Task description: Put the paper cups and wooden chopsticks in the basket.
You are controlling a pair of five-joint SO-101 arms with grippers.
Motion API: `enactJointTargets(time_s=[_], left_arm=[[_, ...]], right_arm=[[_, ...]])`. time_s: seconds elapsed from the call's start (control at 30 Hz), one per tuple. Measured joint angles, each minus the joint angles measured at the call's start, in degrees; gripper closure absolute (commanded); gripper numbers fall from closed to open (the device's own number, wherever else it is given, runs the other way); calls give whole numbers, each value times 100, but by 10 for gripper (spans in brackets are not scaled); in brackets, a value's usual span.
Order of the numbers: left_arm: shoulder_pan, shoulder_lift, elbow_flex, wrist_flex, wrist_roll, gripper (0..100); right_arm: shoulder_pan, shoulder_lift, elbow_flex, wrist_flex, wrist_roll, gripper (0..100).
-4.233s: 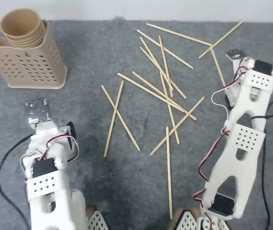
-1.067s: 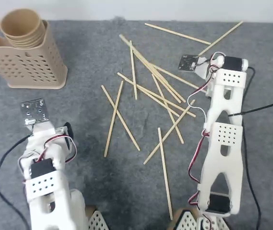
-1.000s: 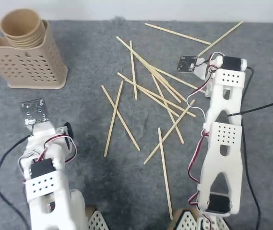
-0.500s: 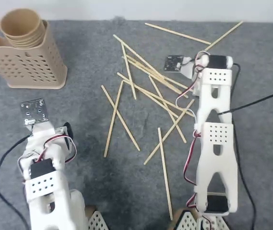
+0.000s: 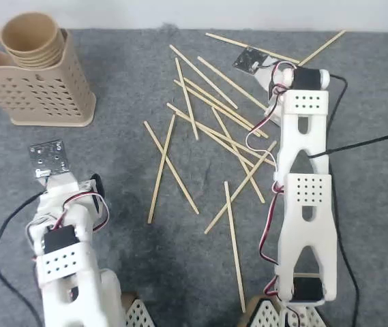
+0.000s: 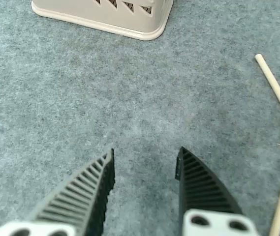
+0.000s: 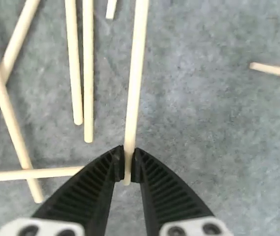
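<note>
The right tool is clamped on the near end of one chopstick, which runs straight ahead from its tips. Judging by this end grip, the stick can hang lengthwise for dropping into the basket. More loose chopsticks lie just beside it on the grey worktop. The left tool hovers with jaws apart, holding nothing. The basket sits ahead of it, with the paper cups already stacked inside.

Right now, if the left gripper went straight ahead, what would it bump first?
Probably the basket. Only bare grey mat lies between the open left gripper and its base; the chopsticks lie off to one side.
</note>
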Motion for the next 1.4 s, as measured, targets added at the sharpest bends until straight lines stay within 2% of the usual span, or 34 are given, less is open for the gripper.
enactJointTargets(time_s=[0.13,0.33,0.57,0.8,1.0,1.17,1.4], left_arm=[[0,0,0,0,0,802],[0,0,0,0,0,802],[0,0,0,0,0,802],[0,0,0,0,0,802],[0,0,0,0,0,802],[0,0,0,0,0,802],[0,0,0,0,0,802]], right_arm=[[-88,-756,1240,0,-229,992],[-211,-2637,3684,-53,-360,991],[-202,-3253,5204,-1609,-510,992],[-158,-2813,5284,-2699,-290,992],[105,-2154,4914,-2866,-229,992],[176,-1521,4264,-2760,-79,992],[158,-914,2998,-1723,193,992]])
